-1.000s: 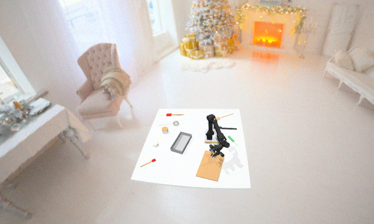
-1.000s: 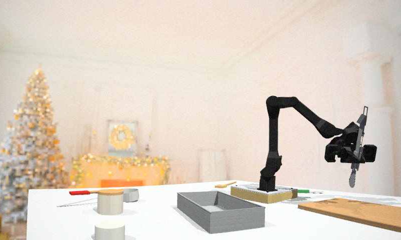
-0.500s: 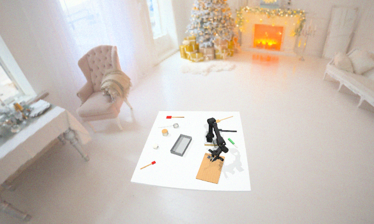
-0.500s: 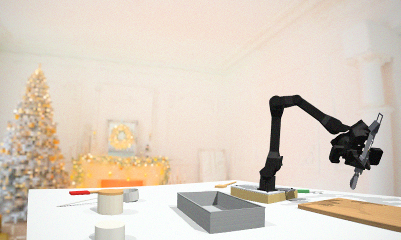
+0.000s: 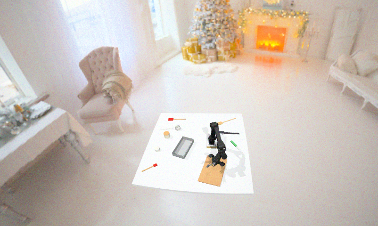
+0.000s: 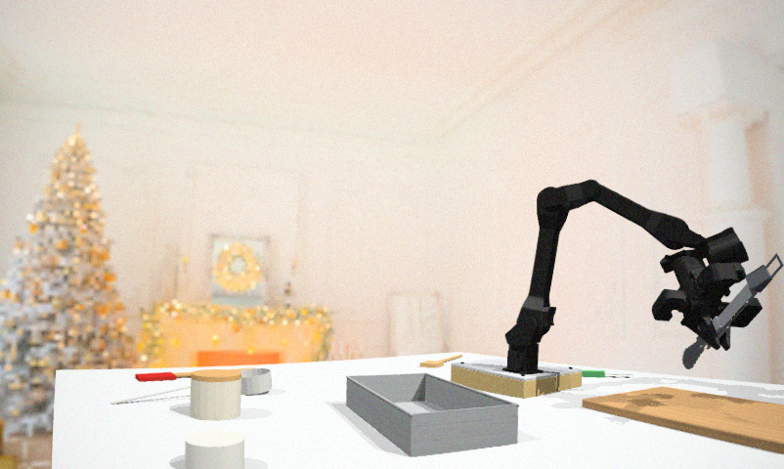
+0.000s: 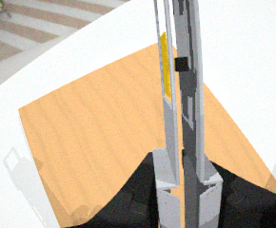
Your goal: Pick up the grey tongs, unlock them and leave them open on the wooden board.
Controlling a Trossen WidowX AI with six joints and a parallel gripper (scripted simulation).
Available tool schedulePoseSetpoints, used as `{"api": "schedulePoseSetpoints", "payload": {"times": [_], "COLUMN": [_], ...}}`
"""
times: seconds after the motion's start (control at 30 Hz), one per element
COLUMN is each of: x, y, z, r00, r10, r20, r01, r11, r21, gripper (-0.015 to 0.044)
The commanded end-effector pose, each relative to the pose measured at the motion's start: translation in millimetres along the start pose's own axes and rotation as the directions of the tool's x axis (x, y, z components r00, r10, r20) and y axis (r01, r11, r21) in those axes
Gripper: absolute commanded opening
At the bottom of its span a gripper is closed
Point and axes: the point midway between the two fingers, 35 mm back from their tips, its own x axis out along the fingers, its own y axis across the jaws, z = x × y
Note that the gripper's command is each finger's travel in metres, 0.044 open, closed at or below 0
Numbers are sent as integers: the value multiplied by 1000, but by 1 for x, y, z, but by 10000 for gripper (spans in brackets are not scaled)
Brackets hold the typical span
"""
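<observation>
My gripper (image 5: 212,164) (image 6: 718,335) (image 7: 168,157) is shut on the grey tongs (image 6: 738,299) (image 7: 200,119), in the air above the wooden board (image 5: 212,177) (image 6: 704,413) (image 7: 90,128). In the exterior view the tongs are tilted, with the scalloped tips low at the left and the open ring end high at the right. In the wrist view their two arms lie close together, with a yellow strip and a small black block showing. Whether the lock is engaged cannot be told. The grey roasting tin (image 5: 178,156) (image 6: 465,433) holds no tongs.
Left of the tin are a jar with an orange-brown lid (image 5: 166,134) (image 6: 214,400), a white jar (image 5: 157,149) (image 6: 214,452) and a small pan (image 5: 177,127) (image 6: 256,382). A green-handled tool (image 5: 233,143) (image 6: 592,373) lies right of the arm's base.
</observation>
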Motion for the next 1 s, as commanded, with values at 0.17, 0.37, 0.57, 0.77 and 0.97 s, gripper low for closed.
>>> {"api": "schedulePoseSetpoints", "payload": {"times": [0.17,0.37,0.57,0.77,0.97], "x": [7,8,6,1,-1], "y": [-2,-5,-9,-13,-14], "z": [1,-1,-2,-2,-1], "r00": [979,939,879,801,779], "r10": [13,26,47,79,88], "r20": [-206,-344,-475,-594,-621], "r01": [-13,-20,-24,-22,-21], "r11": [1000,1000,998,995,993], "r21": [1,22,55,102,115], "gripper": [-150,-150,-150,-150,-150]}}
